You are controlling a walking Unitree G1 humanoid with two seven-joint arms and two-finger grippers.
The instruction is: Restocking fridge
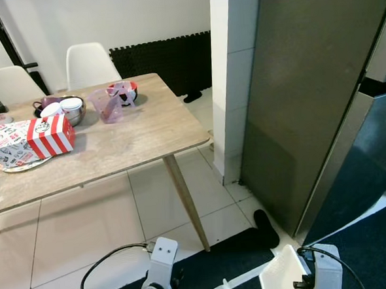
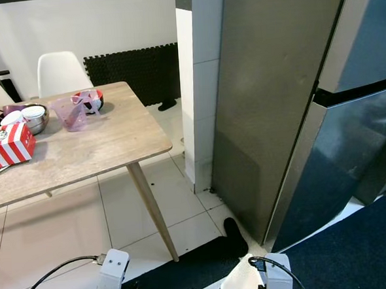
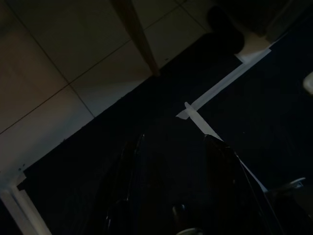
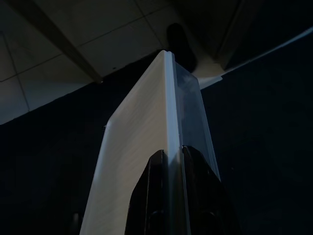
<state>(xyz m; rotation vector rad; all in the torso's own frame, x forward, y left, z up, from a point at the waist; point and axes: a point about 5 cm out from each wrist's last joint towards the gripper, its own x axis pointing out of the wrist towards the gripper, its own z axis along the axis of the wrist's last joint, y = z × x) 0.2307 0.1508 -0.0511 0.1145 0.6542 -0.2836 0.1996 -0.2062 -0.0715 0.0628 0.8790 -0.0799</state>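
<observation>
Kitchen, fridge closed; right gripper jaws pinching white carton; left gripper jaws spread.

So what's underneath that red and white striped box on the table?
The striped box rests on a printed paper-covered plate on the table. Whatever lies directly beneath it is hidden.

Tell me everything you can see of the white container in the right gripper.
The white container looks like a flat, thin plastic box, opaque white with a clearer, translucent edge strip. The right gripper is shut on its edge, black fingers pinching either side. It is held low above the dark mat, near the fridge. Its contents cannot be seen.
</observation>
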